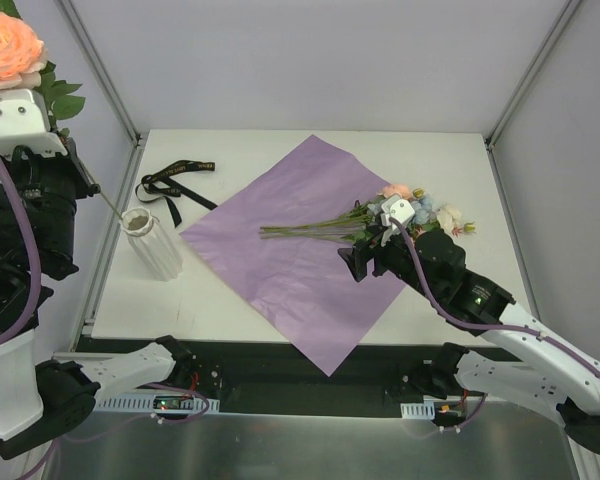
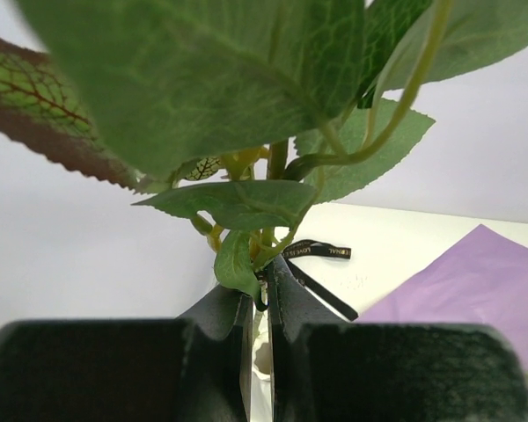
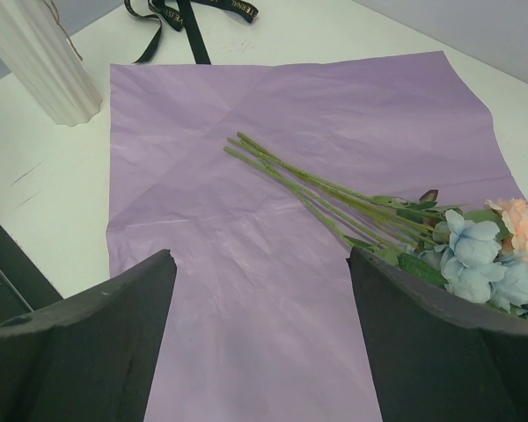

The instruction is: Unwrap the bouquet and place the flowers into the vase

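Observation:
The bouquet lies unwrapped, its purple paper sheet (image 1: pixel 280 265) (image 3: pixel 246 97) spread flat. The remaining flowers (image 1: pixel 412 212) (image 3: pixel 334 189) lie on the sheet's right part with their stems pointing left. My right gripper (image 1: pixel 365 252) (image 3: pixel 260 255) hovers open just in front of those stems, holding nothing. The white ribbed vase (image 1: pixel 155 245) (image 3: pixel 40 61) stands at the left. My left gripper (image 1: pixel 78 172) (image 2: pixel 262 280) is raised above it, shut on the stem of a peach rose (image 1: pixel 8 48). Its leaves (image 2: pixel 238 202) fill the left wrist view. The stem's lower end reaches the vase mouth.
The black ribbon (image 1: pixel 175 185) (image 3: pixel 185 18) (image 2: pixel 321 252) lies loose on the white table (image 1: pixel 460 170) behind the vase. Grey walls enclose the table on three sides. The sheet's near corner hangs over the table's front edge.

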`<state>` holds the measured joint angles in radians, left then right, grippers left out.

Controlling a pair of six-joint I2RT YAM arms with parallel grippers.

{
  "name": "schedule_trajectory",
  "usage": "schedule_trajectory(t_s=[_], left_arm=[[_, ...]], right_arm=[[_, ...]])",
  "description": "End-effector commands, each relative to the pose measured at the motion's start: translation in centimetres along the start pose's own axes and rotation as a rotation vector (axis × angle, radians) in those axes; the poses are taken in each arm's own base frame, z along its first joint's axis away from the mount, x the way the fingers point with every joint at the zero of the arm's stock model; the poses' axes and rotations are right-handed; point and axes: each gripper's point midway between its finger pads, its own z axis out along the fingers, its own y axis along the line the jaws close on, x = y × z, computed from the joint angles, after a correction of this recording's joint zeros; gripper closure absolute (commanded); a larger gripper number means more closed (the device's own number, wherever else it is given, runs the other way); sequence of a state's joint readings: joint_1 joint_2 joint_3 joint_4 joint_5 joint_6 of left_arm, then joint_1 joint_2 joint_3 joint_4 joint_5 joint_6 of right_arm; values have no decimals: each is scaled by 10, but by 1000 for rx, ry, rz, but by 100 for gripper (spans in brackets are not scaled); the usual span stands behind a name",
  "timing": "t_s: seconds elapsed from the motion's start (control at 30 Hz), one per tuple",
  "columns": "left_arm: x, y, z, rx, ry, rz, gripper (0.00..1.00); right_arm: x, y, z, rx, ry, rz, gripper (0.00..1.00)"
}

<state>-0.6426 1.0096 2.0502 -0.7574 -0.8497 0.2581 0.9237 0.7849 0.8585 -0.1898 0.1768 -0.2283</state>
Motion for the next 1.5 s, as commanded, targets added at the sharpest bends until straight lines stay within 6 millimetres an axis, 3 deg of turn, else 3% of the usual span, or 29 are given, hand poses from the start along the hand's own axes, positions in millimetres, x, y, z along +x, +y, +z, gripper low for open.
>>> schedule_trajectory(t_s=[0.0,0.33,0.57,0.63,0.7,0.73,0.77,0.83,0.87,0.97,1.17,1.27,1.4,1.43,1.47], left_arm=[[1,-1,3,-17,3,-10,100],[19,-10,11,-58,50,-30,100],[51,-20,22,-108,89,-55,100],[58,-14,23,-148,87,-91,100],[73,-16,28,-175,103,-94,100],[76,-7,26,-207,96,-121,100],[94,-14,30,-194,123,-101,100],[104,-12,31,-214,116,-125,100],[123,-15,36,-230,147,-94,100],[150,-17,43,-248,176,-121,100],[190,-18,56,-266,240,-131,100],[204,-18,59,-267,260,-143,96],[210,-18,60,-268,266,-134,80],[212,-18,60,-266,269,-130,63],[212,-20,60,-257,268,-131,55]], right_arm=[[-20,1,-6,-3,-49,27,18],[-16,0,-3,6,-47,37,18],[-21,0,-3,3,-47,23,18],[-21,0,-2,7,-44,23,18],[-18,1,-2,2,-39,31,17],[-16,2,-2,-4,-36,33,17],[-14,2,-2,-2,-34,36,17],[-11,3,-1,-5,-25,37,18],[-11,3,-1,-5,-27,36,18],[-13,1,-3,0,-27,29,17],[-9,-1,-4,14,-23,36,18],[-1,0,-2,10,-8,45,18],[-1,-1,-2,13,-5,40,18],[-3,-1,-2,15,-11,36,17],[-3,-2,0,18,-5,32,17]])
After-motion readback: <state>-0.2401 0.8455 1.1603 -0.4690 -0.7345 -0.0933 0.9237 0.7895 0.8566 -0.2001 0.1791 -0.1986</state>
